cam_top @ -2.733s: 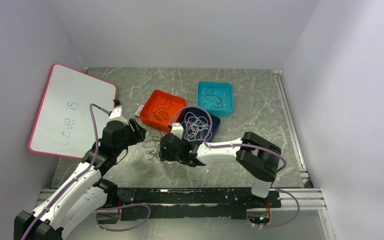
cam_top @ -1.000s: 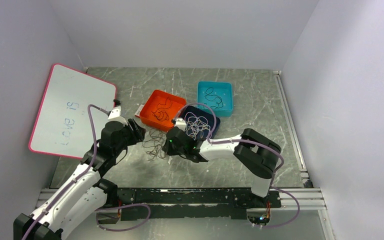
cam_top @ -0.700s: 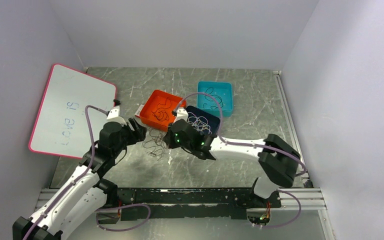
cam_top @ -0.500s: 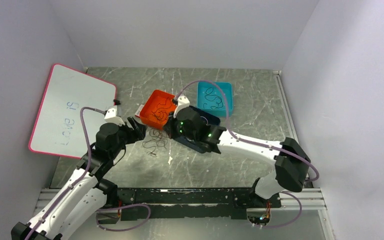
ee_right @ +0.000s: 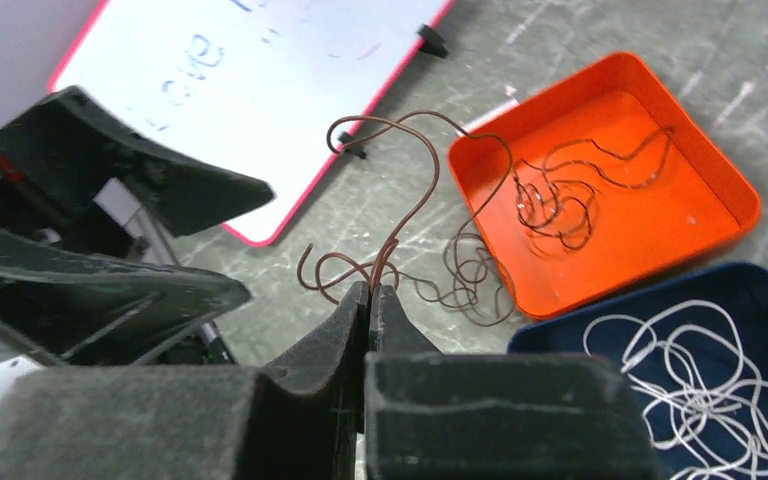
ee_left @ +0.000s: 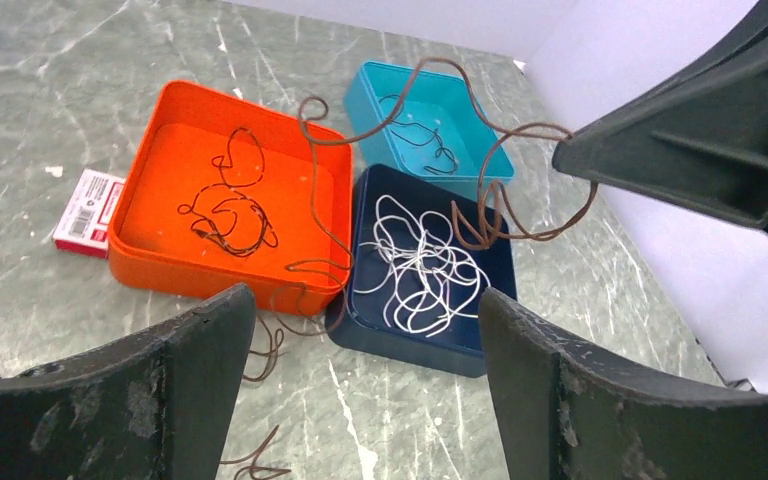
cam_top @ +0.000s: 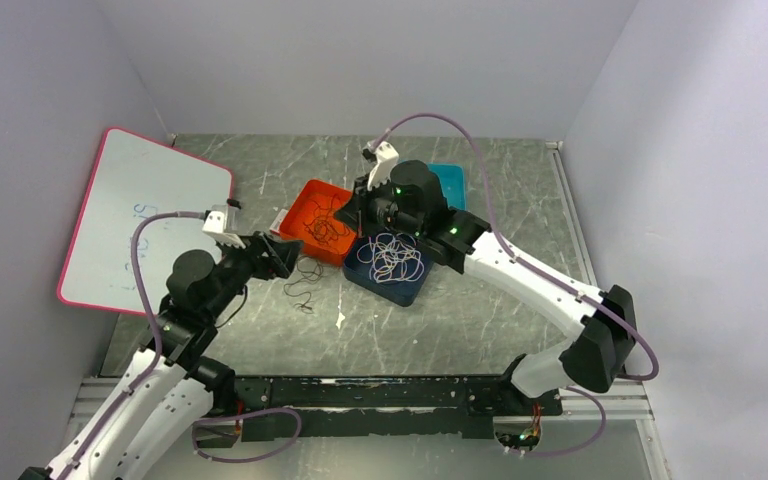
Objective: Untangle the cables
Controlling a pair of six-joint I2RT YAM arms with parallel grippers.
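**Writing in the scene.**

**(a)** Whiteboard (cam_top: 120, 200), pink-framed, lying at the left of the table. Its white face carries faint blue handwriting (ee_right: 203, 52). From above, a few short groups of letters show. In the right wrist view a few rounded letters appear near the top edge, turned away from the reader and partly cut off, with a pale pink smear further along the board. No word can be read with certainty.

**(b)** Small red-and-white packet (ee_left: 85, 212), flat on the table just beside the orange tray (ee_left: 160, 272). Its white panel carries dark print, too small to read in any view.
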